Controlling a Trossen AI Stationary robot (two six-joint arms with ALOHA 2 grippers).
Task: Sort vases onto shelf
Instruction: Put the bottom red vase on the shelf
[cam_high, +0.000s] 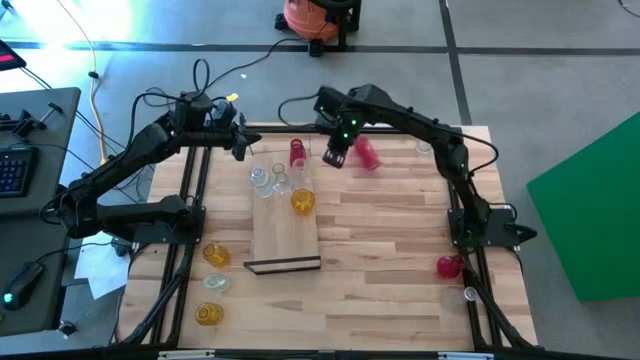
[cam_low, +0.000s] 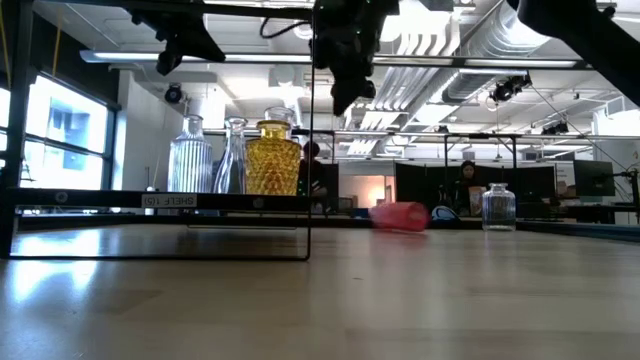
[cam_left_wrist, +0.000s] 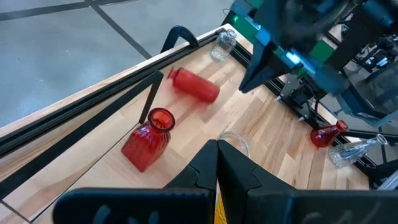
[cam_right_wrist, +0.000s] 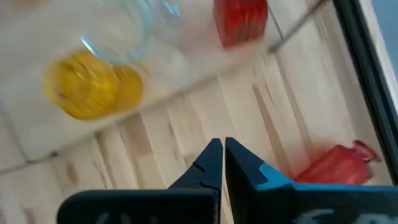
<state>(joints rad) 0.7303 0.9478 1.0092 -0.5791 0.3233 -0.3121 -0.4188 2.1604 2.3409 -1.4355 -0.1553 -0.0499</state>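
The shelf lies mid-worktop. Five vases stand at its far end. Just right of them, off the shelf, one vase lies on its side. Three more stand left of the shelf's near end, and two sit at the worktop's right edge.

An open-plan lab or workshop: the low view shows exposed ceiling ducts and pipes, strip lights, a large window at nine o'clock, and people at desks with monitors around three o'clock. From above, bare concrete floor, loose cables, a keyboard at nine o'clock
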